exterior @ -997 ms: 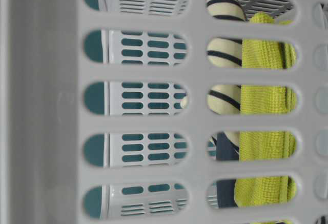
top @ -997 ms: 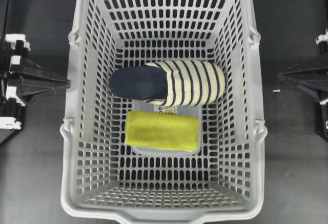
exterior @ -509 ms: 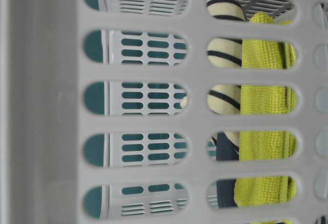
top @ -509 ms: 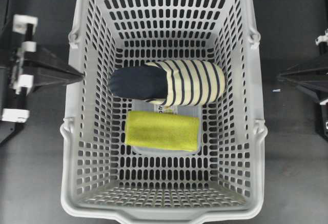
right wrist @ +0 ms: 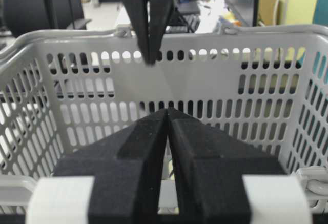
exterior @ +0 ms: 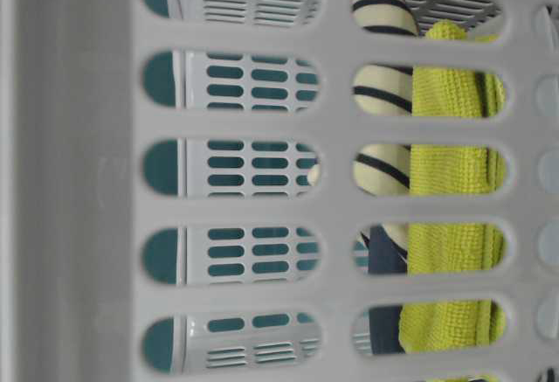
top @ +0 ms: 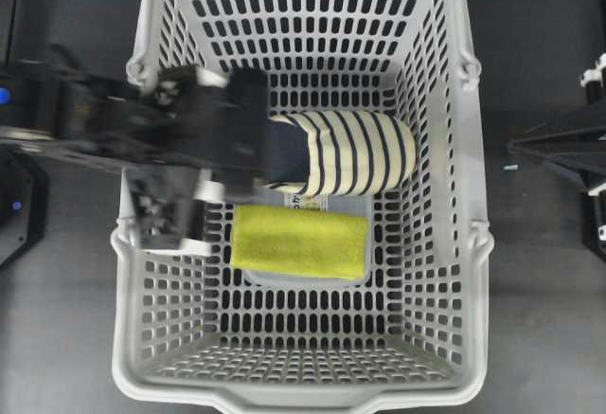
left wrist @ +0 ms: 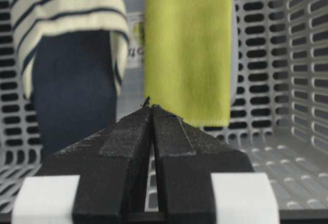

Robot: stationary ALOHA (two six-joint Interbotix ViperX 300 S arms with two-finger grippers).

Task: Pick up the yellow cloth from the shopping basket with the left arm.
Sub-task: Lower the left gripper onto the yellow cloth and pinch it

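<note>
Where the yellow cloth [top: 299, 242] lies is the floor of the shopping basket [top: 133, 243], folded into a compact rectangle, on a pale insert at the floor's middle. Its long edge runs just beside the striped slipper [top: 350, 153]; whether the two touch I cannot tell. Seen through the basket's slotted wall in the table-level view, the cloth [exterior: 456, 172] sits against the slipper [exterior: 382, 93], the navy part showing below the cream stripes.

My left claw [left wrist: 151, 106] is clenched, both fingers pressed together to a point, grasping nothing. It hangs inside the basket above the floor, its tip aimed at the gap between the slipper's navy insole [left wrist: 74, 88] and the near end of the cloth [left wrist: 187, 49]. It is not touching the cloth. From overhead my left arm [top: 189, 135] reaches across the basket's left rim and covers the slipper's open heel end; it shows blurred there.

My right claw [right wrist: 168, 112] is likewise clenched and empty. It sits outside the basket on the opposite side, level with the basket's rim [right wrist: 205, 32], pointing at the wall. In the overhead view it [top: 516, 145] rests over the dark counter [top: 540, 272], apart from the basket.
</note>
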